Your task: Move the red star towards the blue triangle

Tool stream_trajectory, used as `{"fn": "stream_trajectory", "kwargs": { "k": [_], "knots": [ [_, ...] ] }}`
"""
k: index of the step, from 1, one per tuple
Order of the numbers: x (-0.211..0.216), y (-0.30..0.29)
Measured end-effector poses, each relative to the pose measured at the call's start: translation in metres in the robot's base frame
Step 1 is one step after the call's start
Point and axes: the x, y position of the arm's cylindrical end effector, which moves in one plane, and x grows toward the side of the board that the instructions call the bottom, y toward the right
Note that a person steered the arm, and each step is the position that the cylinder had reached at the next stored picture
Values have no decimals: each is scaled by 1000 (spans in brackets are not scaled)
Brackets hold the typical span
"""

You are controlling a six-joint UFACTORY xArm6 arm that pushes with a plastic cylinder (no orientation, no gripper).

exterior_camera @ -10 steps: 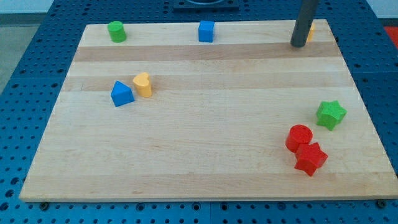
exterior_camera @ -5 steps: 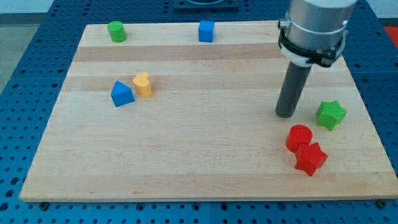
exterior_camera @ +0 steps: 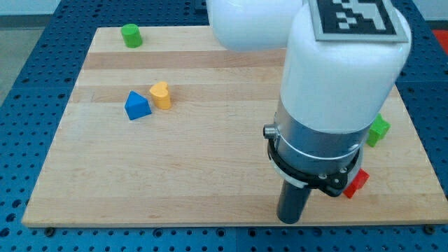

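My tip (exterior_camera: 290, 220), bare and holding nothing, rests near the board's bottom edge at the half-hidden red star's (exterior_camera: 358, 182) 8 o'clock, likely repositioning, since the blue triangle (exterior_camera: 137, 106) lies toward 10 o'clock.

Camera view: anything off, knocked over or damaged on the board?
Nothing stands out. The green cylinder, blue triangle and yellow block sit flat on the board. My arm hides part of the red star and all of the red cylinder. My tip rests near the view's bottom edge, left of the star.
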Motion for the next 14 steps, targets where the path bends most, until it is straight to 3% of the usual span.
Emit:
{"fn": "stream_trajectory", "kwargs": {
  "k": [3,4,6,8,11,14],
  "knots": [
    [-3,113],
    [-11,124],
    [-43,118],
    [-45,58],
    [-95,50],
    [-122,-6]
  ]
}}
